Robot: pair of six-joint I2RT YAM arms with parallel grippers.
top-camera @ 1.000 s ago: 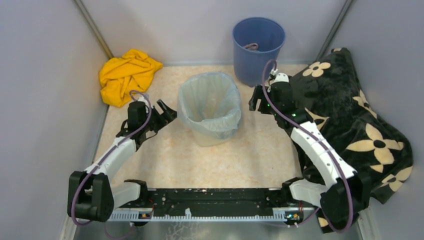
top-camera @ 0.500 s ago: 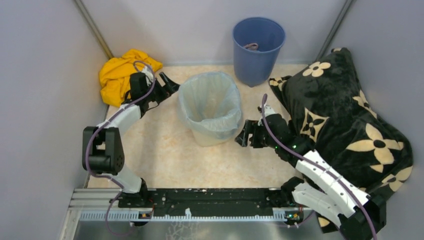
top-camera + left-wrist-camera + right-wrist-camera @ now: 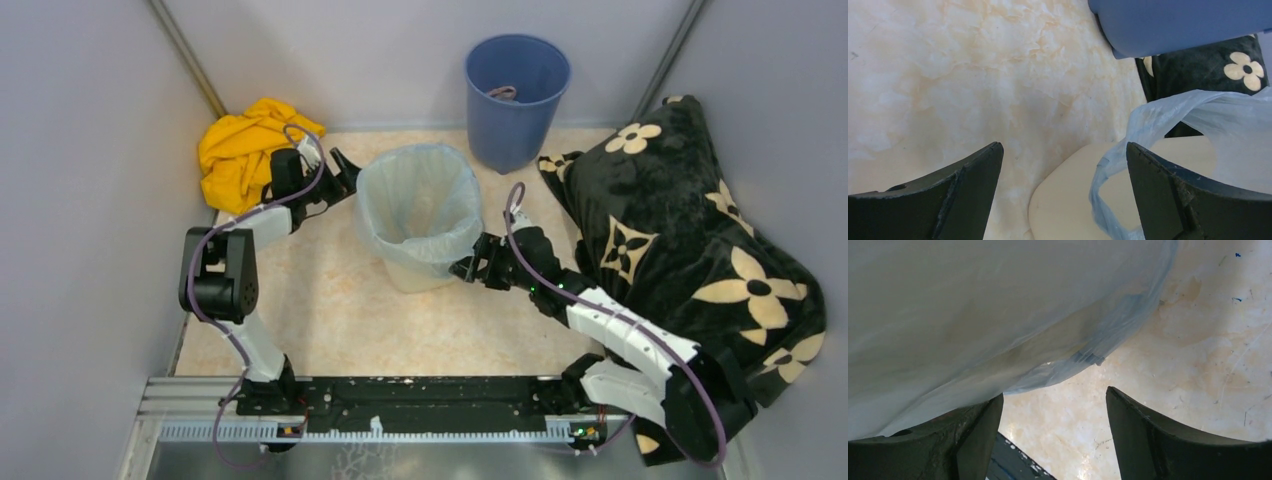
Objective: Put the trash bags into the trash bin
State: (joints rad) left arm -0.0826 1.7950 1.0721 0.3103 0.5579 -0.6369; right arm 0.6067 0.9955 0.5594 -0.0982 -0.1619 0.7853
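The cream trash bin (image 3: 412, 279) stands mid-floor, with a pale-blue trash bag (image 3: 420, 200) lining it and folded over the rim. My left gripper (image 3: 345, 170) is open at the bin's back-left corner. In the left wrist view its fingers (image 3: 968, 195) straddle the cream rim (image 3: 1068, 200) and a loose loop of bag (image 3: 1113, 170), touching neither. My right gripper (image 3: 465, 268) is open, low against the bin's right side. In the right wrist view the bag's hem (image 3: 1088, 357) hangs just above the right gripper (image 3: 1054, 394), draping over one finger (image 3: 973, 430), with only floor between the tips.
A yellow cloth (image 3: 245, 145) lies behind the left arm at the back left. A round blue bucket (image 3: 515, 95) stands behind the bin. A black flowered blanket (image 3: 700, 240) covers the right side. Grey walls close in on three sides, and the arms' base rail (image 3: 400, 400) runs along the near edge.
The left gripper swung from the bin's front left up to its back-left rim. The right gripper dropped from beside the blue bucket to the bin's lower right side. Both stayed open.
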